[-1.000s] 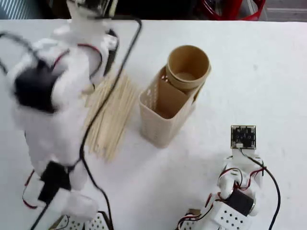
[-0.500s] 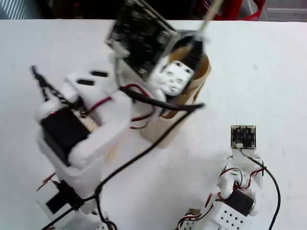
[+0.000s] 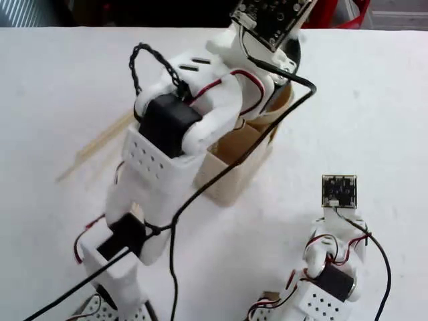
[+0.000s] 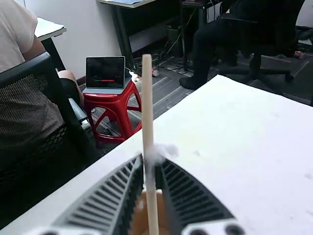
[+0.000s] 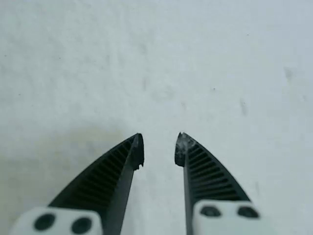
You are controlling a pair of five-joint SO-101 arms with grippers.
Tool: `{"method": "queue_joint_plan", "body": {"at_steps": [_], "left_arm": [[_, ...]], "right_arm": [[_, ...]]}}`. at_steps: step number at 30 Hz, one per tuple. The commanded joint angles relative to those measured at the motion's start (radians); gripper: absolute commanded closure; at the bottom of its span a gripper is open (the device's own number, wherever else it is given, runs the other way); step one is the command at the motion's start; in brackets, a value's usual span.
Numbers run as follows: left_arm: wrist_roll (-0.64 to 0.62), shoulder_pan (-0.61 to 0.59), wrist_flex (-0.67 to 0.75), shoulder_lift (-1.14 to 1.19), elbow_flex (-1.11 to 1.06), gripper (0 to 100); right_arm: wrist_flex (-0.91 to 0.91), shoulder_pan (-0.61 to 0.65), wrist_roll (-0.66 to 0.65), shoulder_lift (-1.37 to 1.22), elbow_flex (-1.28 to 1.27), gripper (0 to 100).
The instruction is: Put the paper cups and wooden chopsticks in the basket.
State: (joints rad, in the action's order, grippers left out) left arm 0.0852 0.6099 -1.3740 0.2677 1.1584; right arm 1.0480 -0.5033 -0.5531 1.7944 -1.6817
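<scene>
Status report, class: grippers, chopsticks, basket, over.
Left gripper shut on chopstick, over basket. Right gripper open above bare table. Loose chopsticks lie on table. Path looks clear.

pale wood chopstick [image 4: 147, 127], black ribbed fingers [image 4: 110, 198], white counter [image 3: 374, 100], cream slotted basket [image 3: 231, 187], tan paper cup [image 3: 244, 137], white left arm [image 3: 160, 174] with red and black wires, bright red stool [image 4: 115, 110].
</scene>
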Motion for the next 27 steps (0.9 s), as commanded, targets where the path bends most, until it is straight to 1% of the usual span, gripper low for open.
{"method": "queue_joint_plan", "body": {"at_steps": [1,8,11,12,14,15,17,19,21,23,25,27], "left_arm": [[0.002,-0.008,-0.009,-0.005,0.029,91],[0.003,-0.013,-0.009,-0.007,0.029,91],[0.009,-0.047,-0.009,-0.007,0.029,91],[0.009,-0.074,-0.009,-0.007,0.029,91],[0.009,-0.157,-0.028,-0.007,0.031,91],[0.009,-0.220,-0.052,-0.007,0.031,91],[0.012,-0.363,-0.110,0.001,0.025,91],[0.057,-0.526,-0.158,0.015,0.006,91],[0.127,-0.670,-0.161,0.059,-0.058,91],[0.232,-0.774,-0.150,0.124,-0.127,91],[0.336,-0.843,-0.149,0.197,-0.187,91],[0.470,-0.875,-0.161,0.265,-0.238,91]], "right_arm": [[-0.018,-0.010,-0.006,0.008,-0.009,88.5],[-0.018,-0.010,-0.006,0.008,-0.009,88.5],[-0.018,-0.010,-0.006,0.008,-0.009,88.5],[-0.018,-0.010,-0.006,0.008,-0.009,88.5],[-0.018,-0.010,-0.006,0.008,-0.009,88.5],[-0.018,-0.010,-0.006,0.008,-0.009,88.5],[-0.018,-0.010,-0.006,0.008,-0.009,88.5],[-0.018,-0.010,-0.006,0.008,-0.009,88.5],[-0.018,-0.010,-0.006,0.008,-0.009,88.5],[-0.018,-0.010,-0.006,0.008,-0.009,88.5],[-0.018,-0.010,-0.006,0.008,-0.009,88.5],[-0.018,-0.010,-0.006,0.008,-0.009,88.5]]}}
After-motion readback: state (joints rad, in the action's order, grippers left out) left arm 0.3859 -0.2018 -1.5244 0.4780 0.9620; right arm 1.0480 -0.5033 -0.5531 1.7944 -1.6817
